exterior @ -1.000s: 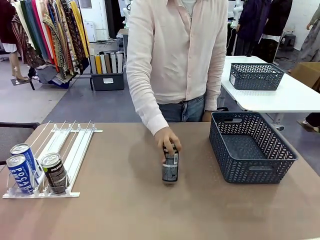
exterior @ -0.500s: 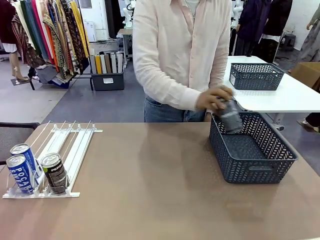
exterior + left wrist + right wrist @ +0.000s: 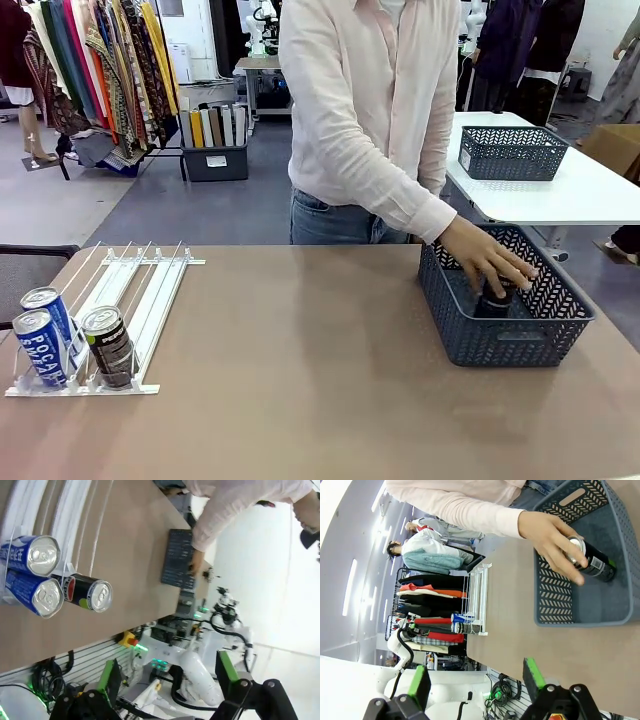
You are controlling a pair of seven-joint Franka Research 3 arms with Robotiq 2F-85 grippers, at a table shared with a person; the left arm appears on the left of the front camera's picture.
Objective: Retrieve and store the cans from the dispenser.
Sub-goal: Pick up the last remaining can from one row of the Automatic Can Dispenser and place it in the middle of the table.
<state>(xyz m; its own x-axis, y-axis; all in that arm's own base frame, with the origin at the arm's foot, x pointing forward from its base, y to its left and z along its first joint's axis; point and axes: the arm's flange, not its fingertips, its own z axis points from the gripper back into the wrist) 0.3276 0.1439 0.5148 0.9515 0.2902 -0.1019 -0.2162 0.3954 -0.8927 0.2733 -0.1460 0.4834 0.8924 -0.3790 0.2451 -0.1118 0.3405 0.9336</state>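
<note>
Inside the basket: black can, top covered by the person's hand, fingers wrapped around it.
Dispenser: front blue can, rear blue can and dark can standing together at its front lip.
Left gripper: fingers spread wide, high, off to the side of the dispenser's cans.
Right gripper: fingers spread wide, well apart from the basket.
</note>
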